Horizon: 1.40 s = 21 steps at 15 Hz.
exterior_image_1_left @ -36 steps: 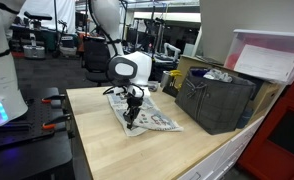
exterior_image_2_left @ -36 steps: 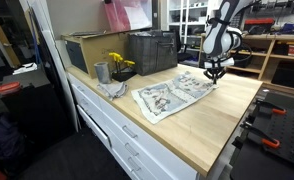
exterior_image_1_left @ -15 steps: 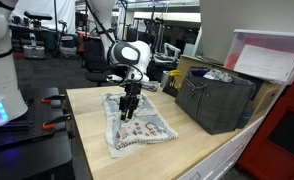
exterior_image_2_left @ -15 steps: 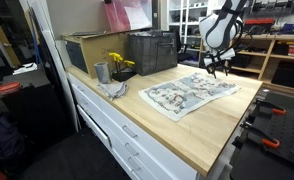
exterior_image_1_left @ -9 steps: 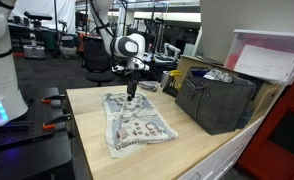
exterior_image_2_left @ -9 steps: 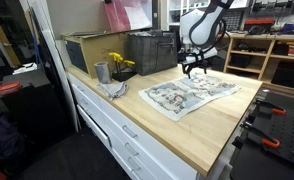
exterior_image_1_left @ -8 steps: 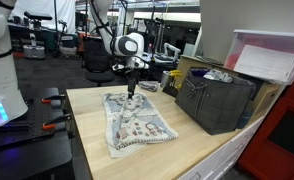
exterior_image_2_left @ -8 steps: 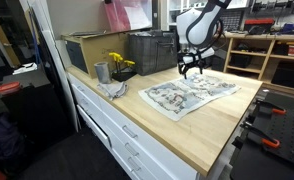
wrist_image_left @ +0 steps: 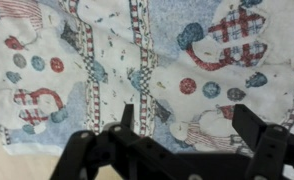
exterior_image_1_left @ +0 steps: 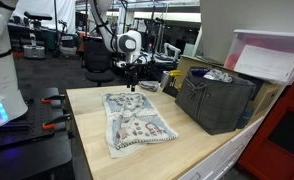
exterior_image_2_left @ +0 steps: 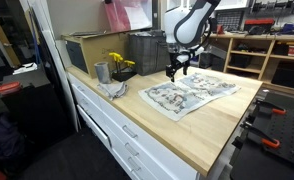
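Note:
A patterned cloth (exterior_image_1_left: 137, 122) with red and blue prints lies spread flat on the wooden table (exterior_image_1_left: 202, 150); the cloth (exterior_image_2_left: 187, 93) shows in both exterior views. My gripper (exterior_image_1_left: 131, 84) hangs open above the cloth's far end, clear of it, with nothing between its fingers. In the other exterior view the gripper (exterior_image_2_left: 173, 72) hovers over the cloth's edge nearest the dark crate. The wrist view looks straight down on the cloth (wrist_image_left: 137, 50), with my gripper (wrist_image_left: 192, 118) open and both black fingers (wrist_image_left: 127, 116) apart above the fabric.
A dark crate (exterior_image_1_left: 215, 100) stands on the table near the wall, and the same crate (exterior_image_2_left: 151, 52) sits beside a cardboard box (exterior_image_2_left: 85, 52). A grey cup (exterior_image_2_left: 101, 72), yellow flowers (exterior_image_2_left: 119, 64) and a crumpled grey rag (exterior_image_2_left: 114, 89) lie near the table's end.
The gripper let go of the cloth, opened, rose and moved away toward the cloth's far end. The cloth now lies spread flat and still.

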Each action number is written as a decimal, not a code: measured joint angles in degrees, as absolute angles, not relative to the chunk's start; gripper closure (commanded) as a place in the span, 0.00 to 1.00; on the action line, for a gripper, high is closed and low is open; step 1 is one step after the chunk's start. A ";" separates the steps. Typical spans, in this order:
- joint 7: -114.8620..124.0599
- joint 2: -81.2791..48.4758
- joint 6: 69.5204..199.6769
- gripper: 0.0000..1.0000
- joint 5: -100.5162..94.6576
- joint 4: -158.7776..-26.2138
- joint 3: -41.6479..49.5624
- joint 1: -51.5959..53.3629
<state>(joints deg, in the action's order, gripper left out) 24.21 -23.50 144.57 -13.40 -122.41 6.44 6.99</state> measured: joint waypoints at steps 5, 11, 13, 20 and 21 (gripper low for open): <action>2.33 -21.21 141.16 0.00 -6.33 -122.81 -3.12 -3.64; -5.18 -17.88 138.59 0.00 -4.12 -124.41 -2.74 -5.01; -5.18 -17.93 138.59 0.00 -4.12 -124.47 -2.64 -4.79; -3.72 -13.61 139.02 0.00 -4.12 -126.25 -1.61 -3.01; -3.72 -11.92 139.06 0.00 -4.12 -127.25 -1.27 -3.02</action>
